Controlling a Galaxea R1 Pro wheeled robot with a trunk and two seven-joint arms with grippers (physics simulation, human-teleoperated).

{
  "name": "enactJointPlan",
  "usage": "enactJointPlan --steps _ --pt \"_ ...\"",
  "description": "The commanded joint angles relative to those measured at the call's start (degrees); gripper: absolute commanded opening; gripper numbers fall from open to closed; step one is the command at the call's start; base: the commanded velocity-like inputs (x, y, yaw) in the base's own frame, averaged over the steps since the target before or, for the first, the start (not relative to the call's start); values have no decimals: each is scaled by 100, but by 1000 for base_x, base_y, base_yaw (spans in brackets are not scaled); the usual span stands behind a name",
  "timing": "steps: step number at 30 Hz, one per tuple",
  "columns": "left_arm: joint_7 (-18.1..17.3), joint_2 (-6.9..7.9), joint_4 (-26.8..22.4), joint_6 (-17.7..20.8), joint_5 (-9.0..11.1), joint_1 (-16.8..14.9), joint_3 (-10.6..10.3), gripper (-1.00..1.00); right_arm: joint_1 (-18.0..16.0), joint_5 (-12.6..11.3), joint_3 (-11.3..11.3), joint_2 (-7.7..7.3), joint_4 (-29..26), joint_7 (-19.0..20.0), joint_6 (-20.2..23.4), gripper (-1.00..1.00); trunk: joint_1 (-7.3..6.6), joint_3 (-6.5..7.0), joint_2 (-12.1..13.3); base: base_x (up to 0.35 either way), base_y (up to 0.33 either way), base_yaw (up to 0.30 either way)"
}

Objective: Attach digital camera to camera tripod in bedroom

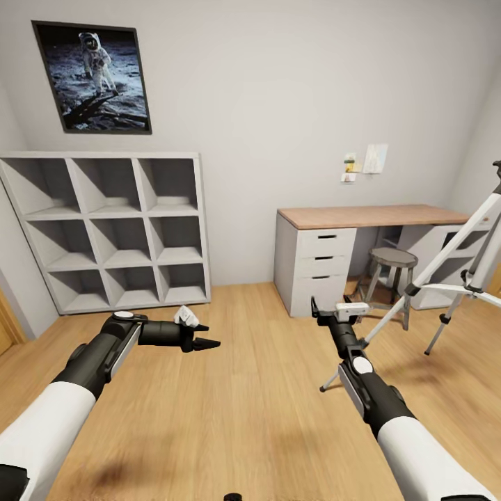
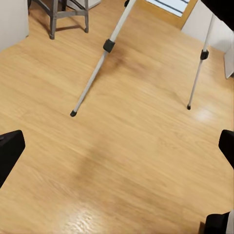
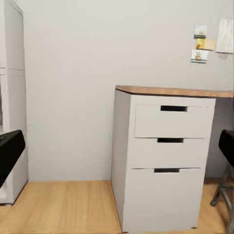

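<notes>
The tripod (image 1: pixel 456 257) stood on the wood floor (image 1: pixel 229 390) at roughly 2 o'clock, beside the desk (image 1: pixel 369 217) and stool (image 1: pixel 392 260), legs spread for stability. Both arms were held forward, probably a carrying posture for travel. The left gripper (image 1: pixel 206 336) was apart and empty; likewise the right gripper (image 1: pixel 327 311). I could not locate the camera.
</notes>
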Motion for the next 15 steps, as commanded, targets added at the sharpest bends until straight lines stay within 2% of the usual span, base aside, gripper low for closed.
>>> enactJointPlan --steps 1,5,6,7,8,10,15 --pt "-11 2 -4 55 11 -4 -11 100 -4 0 75 -4 6 56 -17 100 21 -24 -44 0 0 0" --pt "-15 -3 -4 57 10 -4 -13 100 -4 4 257 -8 31 693 -16 100 109 -96 -205 0 0 0" --pt "-18 -9 -4 58 10 -4 -42 100 -4 3 265 -10 78 1124 -15 100 131 -114 -245 0 0 0" --pt "-19 -13 -4 60 10 -4 -70 100 -4 1 253 -12 105 1335 -14 100 153 -132 -285 0 0 0" --pt "-22 -17 -4 62 10 -4 -127 100 -4 0 199 -15 143 1640 -14 100 175 -150 -325 0 0 0" --pt "-23 -20 -4 63 10 -4 -192 100 -4 -2 63 -15 176 1904 -13 100 219 -186 -405 0 0 0" --pt "-23 -25 -4 66 10 -4 -255 100 -4 -3 -241 -17 207 2159 -12 100 329 -276 -606 0 0 0"
